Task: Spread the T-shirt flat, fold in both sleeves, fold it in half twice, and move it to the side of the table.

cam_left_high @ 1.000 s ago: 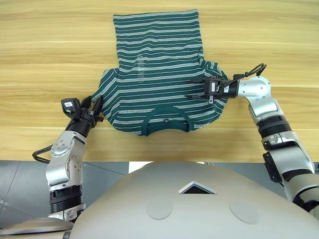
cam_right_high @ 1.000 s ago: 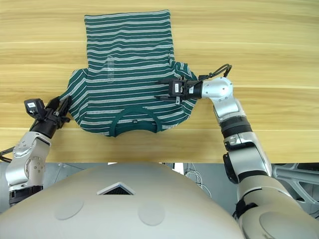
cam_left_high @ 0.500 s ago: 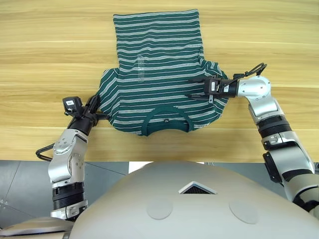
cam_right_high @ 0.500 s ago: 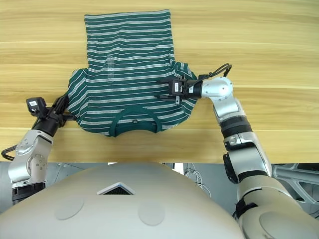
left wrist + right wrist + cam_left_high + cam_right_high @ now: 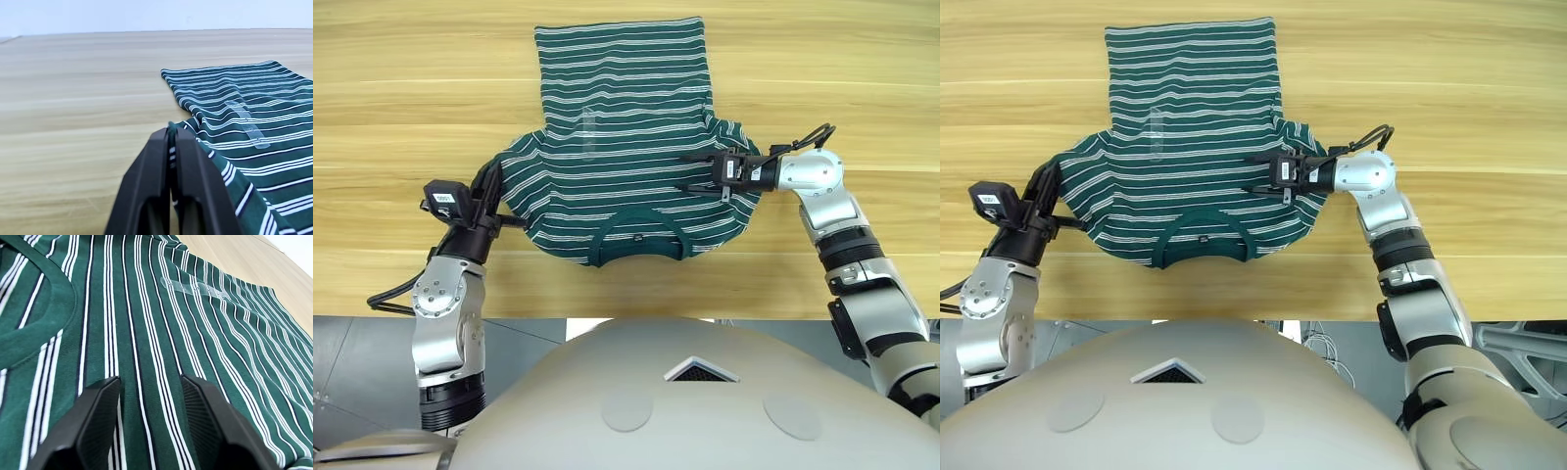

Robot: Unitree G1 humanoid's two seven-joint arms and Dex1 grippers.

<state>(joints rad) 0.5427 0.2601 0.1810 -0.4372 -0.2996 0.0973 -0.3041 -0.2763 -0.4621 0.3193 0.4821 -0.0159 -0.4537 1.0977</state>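
Left gripper (image 5: 172,139): fingers pinched tight on the left sleeve edge of the dark green white-striped T-shirt (image 5: 617,117). Right gripper (image 5: 698,174): fingers spread apart, low over the fabric just right of the collar. T-shirt lies mid light wooden table (image 5: 401,88), collar nearest the robot, hem far.

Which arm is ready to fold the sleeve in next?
Probably the left: the left gripper is shut on the sleeve of the T-shirt, while the right gripper hovers open over the chest, holding nothing.
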